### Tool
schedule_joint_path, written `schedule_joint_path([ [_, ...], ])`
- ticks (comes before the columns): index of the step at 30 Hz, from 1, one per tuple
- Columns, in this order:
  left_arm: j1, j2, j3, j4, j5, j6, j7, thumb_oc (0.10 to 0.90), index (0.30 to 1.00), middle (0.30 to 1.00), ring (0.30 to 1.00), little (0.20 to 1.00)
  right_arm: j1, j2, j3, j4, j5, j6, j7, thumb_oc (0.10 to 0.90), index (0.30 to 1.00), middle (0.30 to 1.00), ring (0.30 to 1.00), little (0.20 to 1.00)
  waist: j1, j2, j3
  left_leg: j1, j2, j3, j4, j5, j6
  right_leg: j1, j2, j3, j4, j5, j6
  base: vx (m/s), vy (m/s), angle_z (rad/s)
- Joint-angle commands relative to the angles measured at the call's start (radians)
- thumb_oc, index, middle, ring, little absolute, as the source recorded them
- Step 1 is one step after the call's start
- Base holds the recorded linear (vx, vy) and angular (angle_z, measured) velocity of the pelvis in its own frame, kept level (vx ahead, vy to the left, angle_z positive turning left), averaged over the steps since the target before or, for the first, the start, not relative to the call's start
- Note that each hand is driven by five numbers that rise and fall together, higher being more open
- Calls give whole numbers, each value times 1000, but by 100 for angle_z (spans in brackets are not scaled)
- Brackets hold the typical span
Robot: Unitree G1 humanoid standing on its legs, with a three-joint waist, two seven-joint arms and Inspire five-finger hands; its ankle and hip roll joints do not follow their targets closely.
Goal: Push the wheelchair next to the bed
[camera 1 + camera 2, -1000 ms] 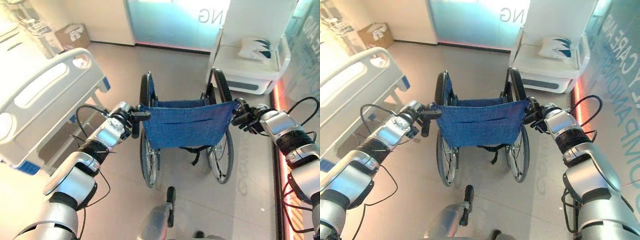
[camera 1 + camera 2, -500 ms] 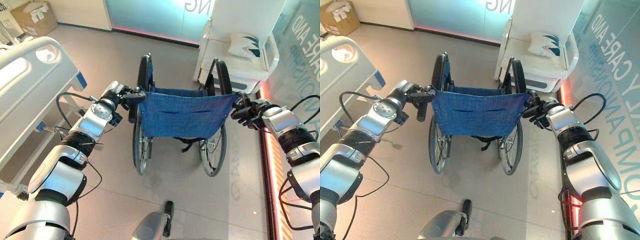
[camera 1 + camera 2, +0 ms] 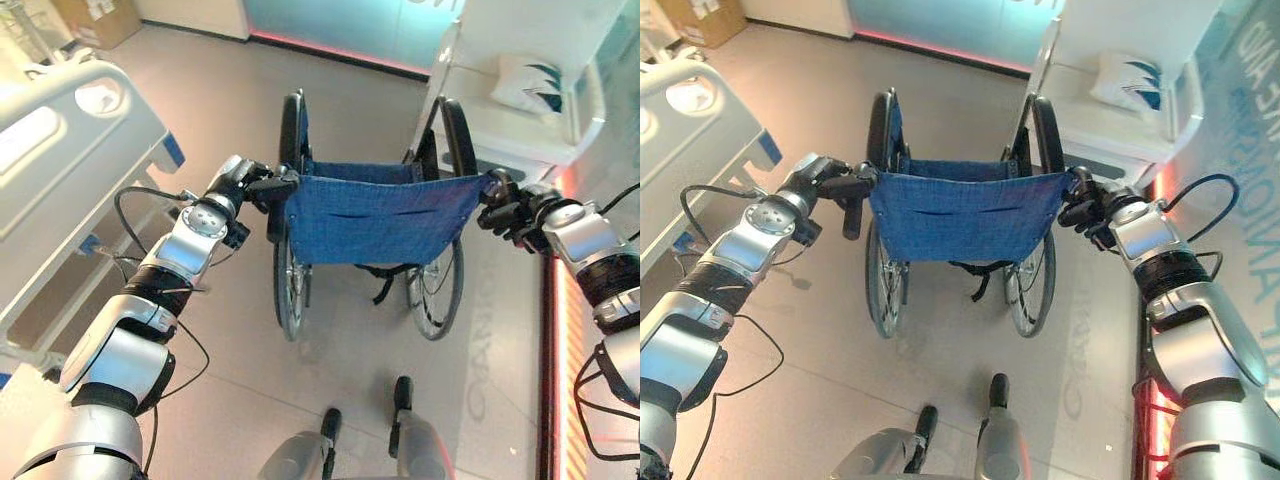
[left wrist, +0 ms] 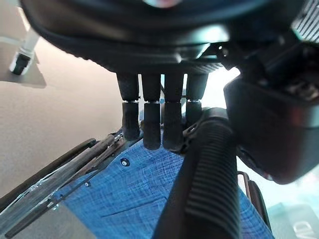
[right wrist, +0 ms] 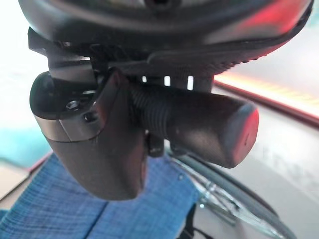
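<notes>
There, the wheelchair (image 3: 375, 215) was grasped: each push handle was clenched by the left hand (image 3: 247, 184) and right hand (image 3: 508, 207), beside the bed (image 3: 60, 180).

Rolling forward with the wheelchair (image 3: 372, 215), both hands on its push handles throughout. Drawing closer to the white armchair (image 3: 520, 110) ahead. Passing along the bed (image 3: 70, 190), its footboard now farther back beside the left arm than a second ago.
</notes>
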Motion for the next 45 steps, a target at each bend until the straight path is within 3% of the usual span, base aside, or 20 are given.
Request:
schedule_joint_path([
  [1,100,-3,-65,-41,80,10,-59,400,300,300,300,300,-198,50,117,-122,-51,-125,107,400,300,300,300,300,61,-16,-31,111,253,153,90,-97,-94,-110,3,-42,164,-8,-19,478,-419,85],
  [2,111,-8,-64,-43,82,15,-55,400,300,300,300,300,-200,40,125,-126,-52,-122,119,400,300,300,300,300,50,-14,-37,133,295,174,78,-54,-104,-104,15,-61,172,-22,-32,280,-257,71],
  [3,112,-9,-64,-43,82,15,-55,400,300,300,300,300,-200,40,125,-126,-52,-122,119,400,300,300,300,300,49,-12,-36,135,297,173,76,-54,-106,-102,17,-63,172,-23,-32,294,-275,75],
  [5,134,-29,-60,-42,123,28,-37,400,300,300,300,300,-204,16,136,-141,-24,-112,111,400,300,300,300,300,25,-2,-52,167,376,214,64,83,-134,-81,54,-115,187,-67,-70,314,-313,71],
  [10,133,-77,-63,-10,147,21,-16,400,300,300,300,300,-183,18,126,-160,-10,-78,102,400,300,300,300,300,-5,-5,-67,195,433,266,104,171,-157,-43,94,-161,186,-109,-111,294,-271,48],
  [11,140,-97,-62,-1,149,10,-3,400,300,300,300,300,-165,23,121,-148,7,-86,93,400,300,300,300,300,-11,-1,-84,210,423,259,118,212,-171,-32,110,-182,181,-121,-127,297,-189,42],
  [13,145,-118,-59,2,167,9,-4,400,300,300,300,300,-143,40,114,-140,11,-85,79,400,300,300,300,300,5,1,-82,177,386,243,138,201,-160,6,131,-180,171,-137,-137,346,-186,23],
  [15,154,-140,-60,-9,180,17,14,400,300,300,300,300,-128,71,120,-115,1,-103,57,400,300,300,300,300,42,1,-67,68,273,233,130,161,-134,74,154,-160,135,-144,-136,400,-146,-19],
  [17,154,-145,-59,-23,176,25,14,400,300,300,300,300,-121,86,120,-104,-22,-121,49,400,300,300,300,300,66,6,-44,-37,219,284,125,154,-130,126,171,-156,110,-155,-138,340,-95,-24],
  [19,148,-124,-73,-53,158,26,17,400,300,300,300,300,-104,98,104,-97,-88,-160,48,400,300,300,300,300,110,35,3,-186,160,404,101,182,-132,207,221,-148,94,-184,-144,476,-136,-2],
  [22,150,-72,-66,-87,167,37,-20,400,300,300,300,300,-106,95,96,-93,-131,-188,82,400,300,300,300,300,171,60,10,-257,107,458,14,231,-119,279,284,-104,98,-229,-151,431,-82,-45],
  [23,150,-62,-63,-90,171,36,-27,400,300,300,300,300,-114,97,99,-87,-138,-193,90,400,300,300,300,300,180,55,8,-250,96,466,10,212,-106,288,284,-98,111,-246,-150,481,18,-85],
  [26,158,-26,-41,-80,163,41,-42,400,300,300,300,300,-109,115,96,-52,-128,-238,124,400,300,300,300,300,212,41,-22,-214,83,433,30,119,-40,290,271,-79,200,-284,-137,423,51,-85],
  [27,160,-1,-38,-75,181,37,-65,400,300,300,300,300,-85,117,85,-54,-126,-255,130,400,300,300,300,300,228,22,-39,-205,95,444,41,89,-11,307,258,-96,262,-288,-123,475,19,-78],
  [29,176,30,-28,-80,197,34,-96,400,300,300,300,300,-36,112,77,-83,-125,-276,136,400,300,300,300,300,249,-1,-69,-180,84,422,12,88,11,305,228,-117,405,-181,-63,492,61,-16],
  [30,185,39,-23,-76,214,20,-113,400,300,300,300,300,-22,102,77,-98,-130,-283,147,400,300,300,300,300,250,4,-81,-161,90,412,0,86,20,282,224,-112,494,-118,-37,449,90,-2],
  [33,197,49,-34,-71,221,-10,-126,400,300,300,300,300,-6,79,79,-122,-134,-284,162,400,300,300,300,300,235,10,-83,-115,91,374,-4,77,23,215,182,-110,573,-59,-13,365,36,12],
  [37,168,50,-63,-66,225,-23,-134,400,300,300,300,300,-32,90,90,-109,-142,-270,158,400,300,300,300,300,199,33,-55,-37,106,288,-11,56,3,89,112,-110,434,-83,-38,328,-165,1],
  [41,112,50,-93,-62,219,-45,-120,400,300,300,300,300,-81,93,106,-88,-141,-263,120,400,300,300,300,300,146,1,9,23,77,171,28,-43,-9,-70,-16,-51,143,67,0,318,-350,63],
  [45,103,49,-96,-77,228,-44,-129,400,300,300,300,300,-115,72,118,-117,-147,-219,128,400,300,300,300,300,130,-18,14,46,71,111,52,-100,-22,-81,-45,-14,-20,119,29,408,-285,84],
])
